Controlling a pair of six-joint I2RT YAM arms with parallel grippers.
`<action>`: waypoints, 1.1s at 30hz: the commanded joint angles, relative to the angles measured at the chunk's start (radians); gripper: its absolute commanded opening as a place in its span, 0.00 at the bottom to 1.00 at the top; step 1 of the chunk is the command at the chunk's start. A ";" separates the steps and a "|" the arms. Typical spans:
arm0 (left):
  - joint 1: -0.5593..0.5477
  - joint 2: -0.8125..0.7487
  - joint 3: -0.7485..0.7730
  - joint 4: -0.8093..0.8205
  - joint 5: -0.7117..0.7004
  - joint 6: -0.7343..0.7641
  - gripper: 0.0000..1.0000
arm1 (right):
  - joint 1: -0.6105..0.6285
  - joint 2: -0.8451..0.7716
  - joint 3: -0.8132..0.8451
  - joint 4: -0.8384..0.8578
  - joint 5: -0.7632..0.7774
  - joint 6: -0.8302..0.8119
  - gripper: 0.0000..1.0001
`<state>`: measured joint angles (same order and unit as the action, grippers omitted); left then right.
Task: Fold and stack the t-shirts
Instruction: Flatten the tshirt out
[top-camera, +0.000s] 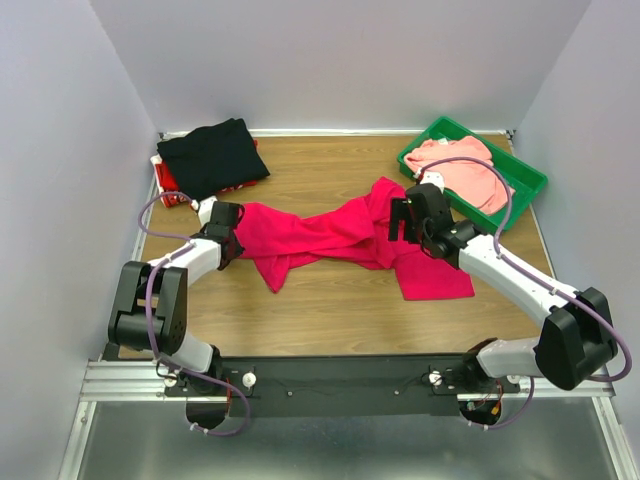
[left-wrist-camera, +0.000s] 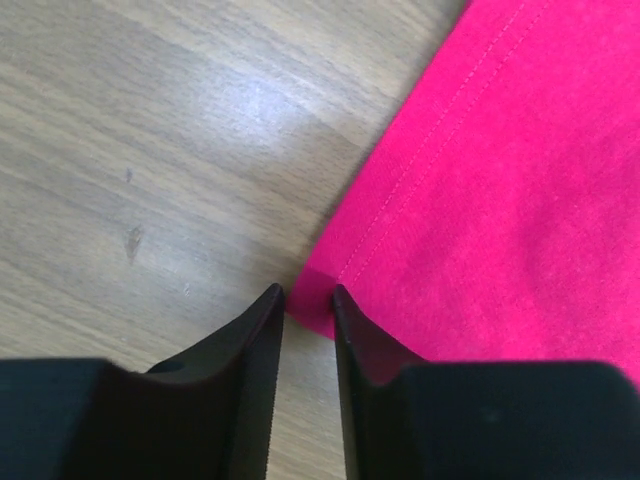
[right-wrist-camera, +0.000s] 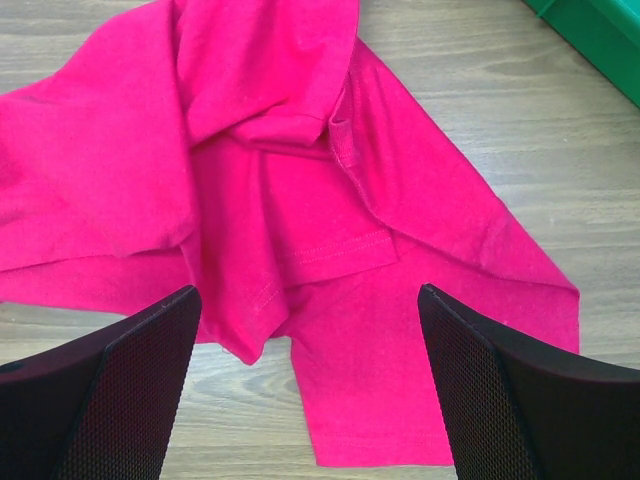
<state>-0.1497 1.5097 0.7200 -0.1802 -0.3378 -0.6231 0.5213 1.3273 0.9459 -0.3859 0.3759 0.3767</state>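
Note:
The crimson-magenta t-shirt (top-camera: 330, 235) lies crumpled and spread across the middle of the table. My left gripper (top-camera: 228, 225) is low at its left end. In the left wrist view the jaws (left-wrist-camera: 308, 292) stand only a narrow gap apart, with the shirt's hemmed corner (left-wrist-camera: 318, 290) between the tips and bare wood showing in the gap. My right gripper (top-camera: 405, 222) hovers wide open and empty over the shirt's right part (right-wrist-camera: 330, 250). The black t-shirt (top-camera: 212, 155) lies folded at the back left. The salmon-pink t-shirt (top-camera: 465, 170) lies in the green tray (top-camera: 525, 178).
The green tray stands at the back right, and its corner shows in the right wrist view (right-wrist-camera: 600, 30). Something red (top-camera: 168, 186) sticks out from under the black shirt. White walls enclose the table on the left, back and right.

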 joint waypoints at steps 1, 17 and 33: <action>0.007 0.040 -0.001 0.008 0.026 0.020 0.33 | -0.003 -0.010 -0.019 0.015 -0.012 0.008 0.95; 0.007 -0.130 0.005 0.047 0.106 0.057 0.00 | -0.006 0.047 -0.098 0.015 -0.014 0.041 0.85; 0.007 -0.249 0.128 -0.108 0.158 0.230 0.00 | -0.093 0.299 -0.061 0.113 0.003 0.068 0.50</action>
<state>-0.1459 1.2793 0.8429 -0.2462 -0.2108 -0.4492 0.4423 1.5856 0.8658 -0.3256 0.3656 0.4297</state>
